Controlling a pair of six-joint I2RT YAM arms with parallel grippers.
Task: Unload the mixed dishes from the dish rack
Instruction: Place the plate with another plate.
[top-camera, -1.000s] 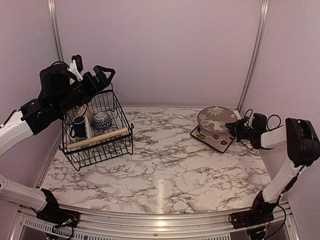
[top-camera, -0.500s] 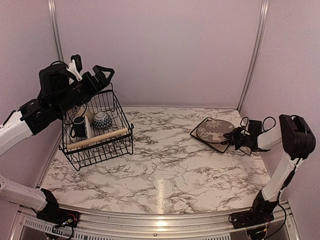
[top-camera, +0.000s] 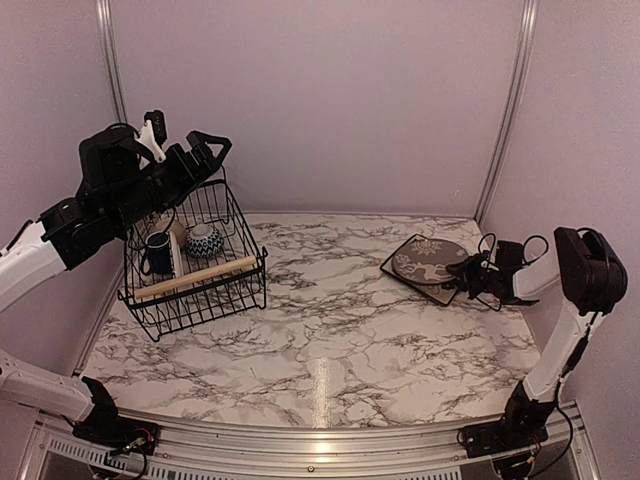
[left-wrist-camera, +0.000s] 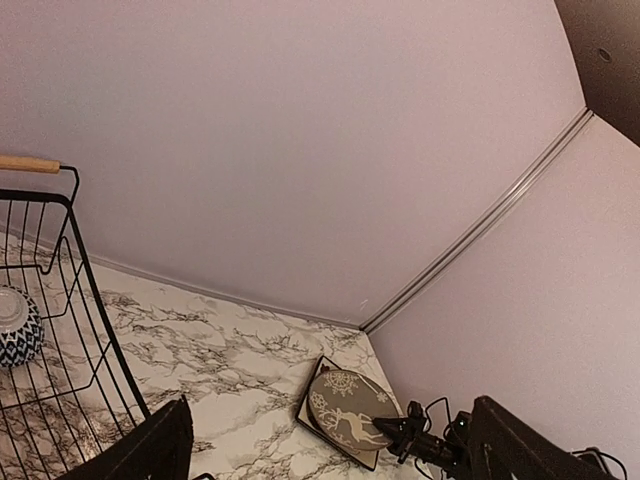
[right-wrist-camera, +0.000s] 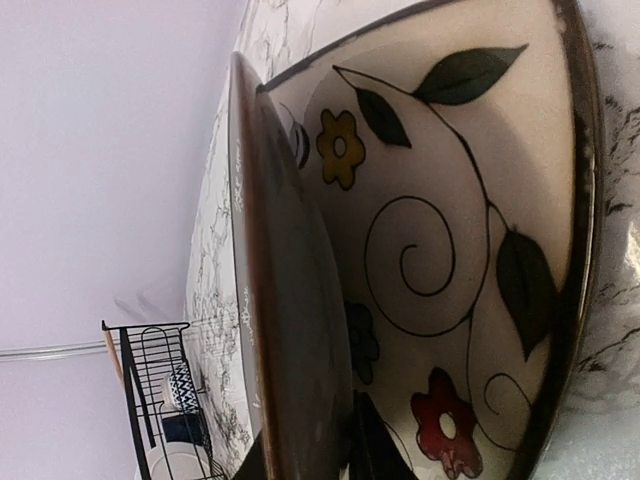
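Surface (top-camera: 340, 330): dish rack (top-camera: 200, 305) far L, square plate (top-camera: 400, 270) at R w/ round plate (top-camera: 428, 258) on it. Navy mug (top-camera: 157, 252), patterned bowl (top-camera: 204, 240) in rack. L jaws wide open, empty, above rack. R jaws at round plate's rim; can't tell if gripping.

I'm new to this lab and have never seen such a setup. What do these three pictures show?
Two robot arms are bolted to a marble table. One picture looks down from above; the other two come from a camera on each wrist. The left pincer is open and empty, raised near the wire dish rack, which holds a dark mug and a patterned bowl. On the right, a round plate rests on a square plate, its rim between the fingers of the right pincer; whether it grips is unclear.
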